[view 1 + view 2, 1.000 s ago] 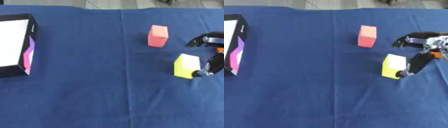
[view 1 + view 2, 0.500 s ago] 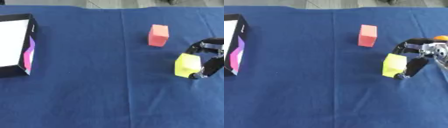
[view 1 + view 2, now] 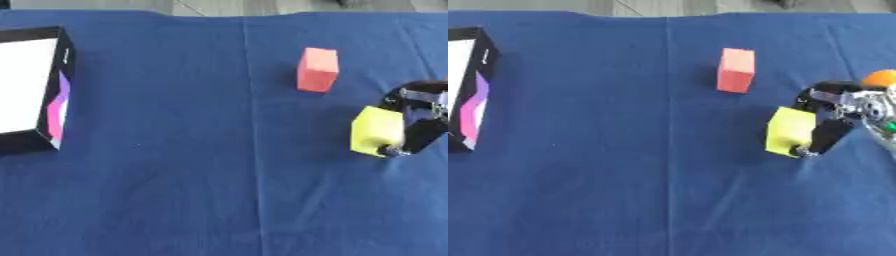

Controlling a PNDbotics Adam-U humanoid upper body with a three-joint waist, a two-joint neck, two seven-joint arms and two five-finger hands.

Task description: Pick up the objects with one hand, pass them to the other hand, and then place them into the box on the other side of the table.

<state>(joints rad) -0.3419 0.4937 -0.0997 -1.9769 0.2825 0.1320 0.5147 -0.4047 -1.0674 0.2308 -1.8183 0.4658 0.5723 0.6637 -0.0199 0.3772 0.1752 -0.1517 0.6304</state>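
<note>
A yellow block sits at the right of the blue table. My right hand comes in from the right edge, its fingers curled behind the block's far side and its thumb against the block's right side. A red block stands upright farther back, apart from the hand. The open box, black with a white inside and a purple-pink side, lies at the far left. My left hand shows in no view.
A blue cloth covers the whole table. An orange round thing shows at the right edge just behind my right hand.
My right hand has come down around the yellow block, and its fingers have curled round the block's far side. The red block and the box have not moved.
</note>
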